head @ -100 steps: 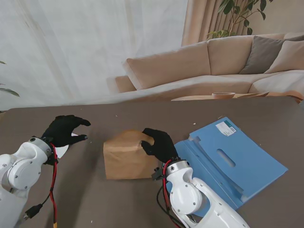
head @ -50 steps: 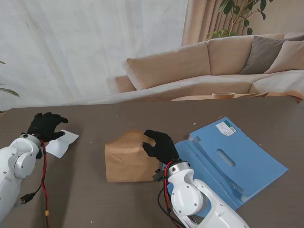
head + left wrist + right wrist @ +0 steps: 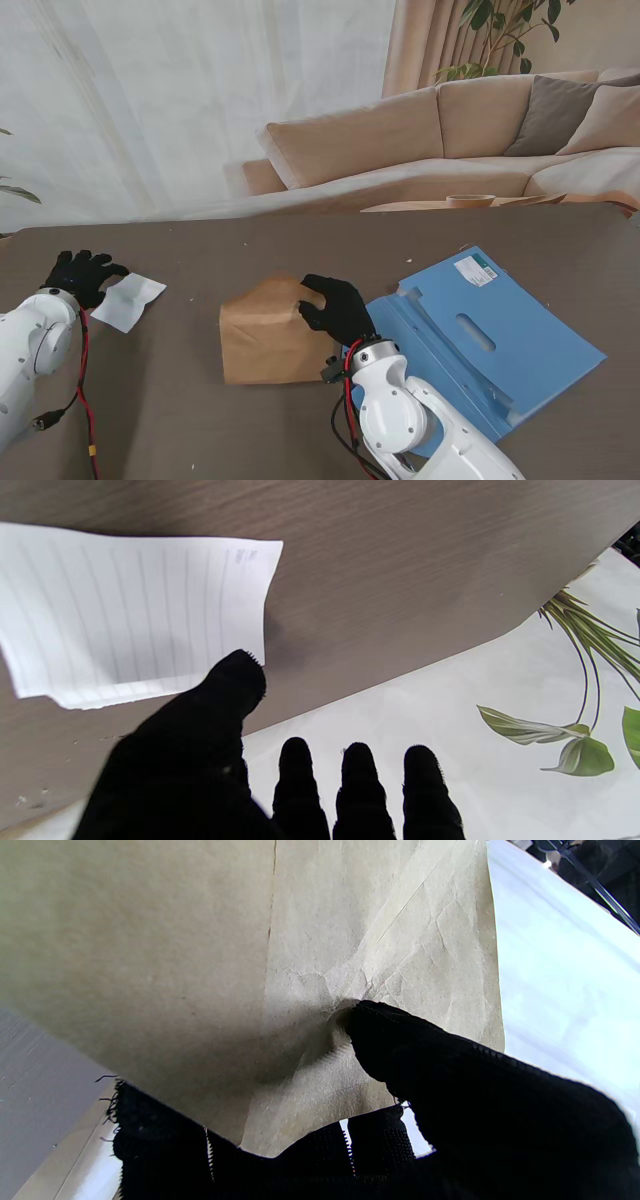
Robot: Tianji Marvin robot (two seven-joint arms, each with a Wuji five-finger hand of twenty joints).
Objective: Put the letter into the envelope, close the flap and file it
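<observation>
The brown paper envelope (image 3: 262, 330) lies near the table's middle, with my right hand (image 3: 335, 305) shut on its right edge; the right wrist view shows the thumb pressing into the creased envelope (image 3: 250, 965) while the fingers lie under it. The letter (image 3: 127, 301), a white lined sheet, lies flat at the left. My left hand (image 3: 78, 273) hovers just left of it, fingers spread and holding nothing. In the left wrist view the thumb (image 3: 225, 695) reaches toward the corner of the letter (image 3: 130, 615).
A blue file folder (image 3: 480, 335) lies open on the right of the table, next to the envelope. The table's left edge is close to my left hand. A sofa and a plant stand behind the table.
My left hand has moved down and to the left, beside the letter; the sheet lies flat on the table. The right hand stays on the envelope.
</observation>
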